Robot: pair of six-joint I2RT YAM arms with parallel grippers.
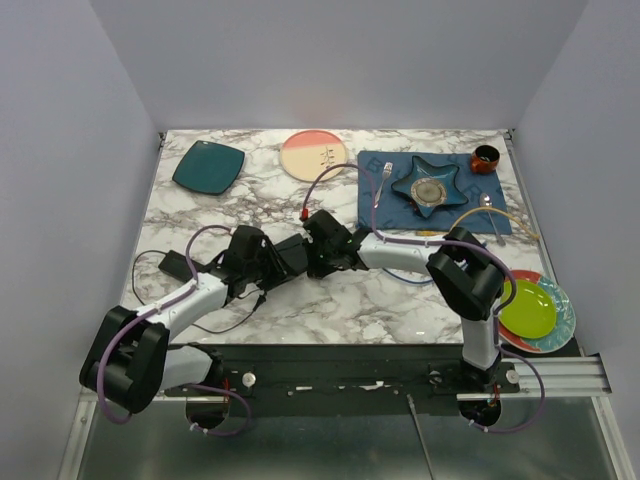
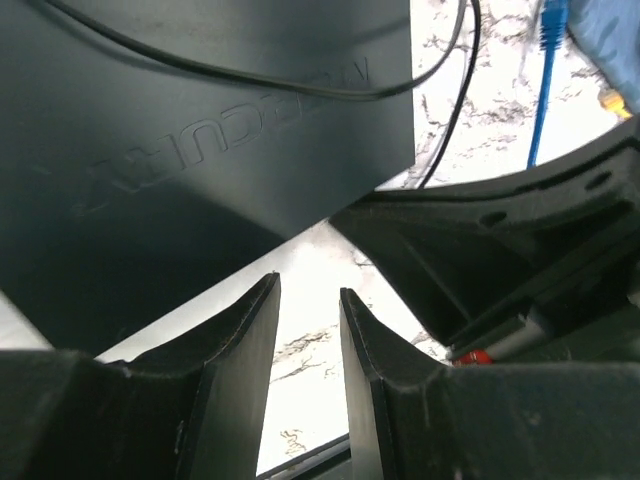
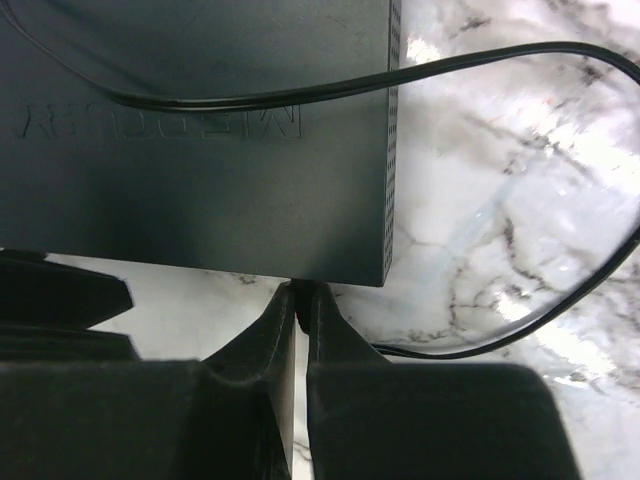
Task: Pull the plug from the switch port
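The flat matte-black switch [image 1: 288, 254] lies mid-table between both arms. In the right wrist view the switch [image 3: 200, 170] fills the upper left, and my right gripper [image 3: 302, 302] is shut on a small dark plug [image 3: 303, 291] at the switch's near edge by its corner. In the top view the right gripper [image 1: 318, 256] is at the switch's right side. My left gripper [image 2: 308, 305] is open with a narrow gap and nothing between the fingers, just short of the switch [image 2: 200, 140]. In the top view it [image 1: 262, 262] is at the switch's left side.
A thin black cord [image 3: 480, 60] crosses the switch and loops over the marble. A blue cable [image 2: 545, 80] lies beyond. At the back are a dark teal square plate [image 1: 208, 166], a peach plate [image 1: 313, 154] and a blue mat [image 1: 400, 205] with a star dish. Stacked plates [image 1: 530, 310] are at the right.
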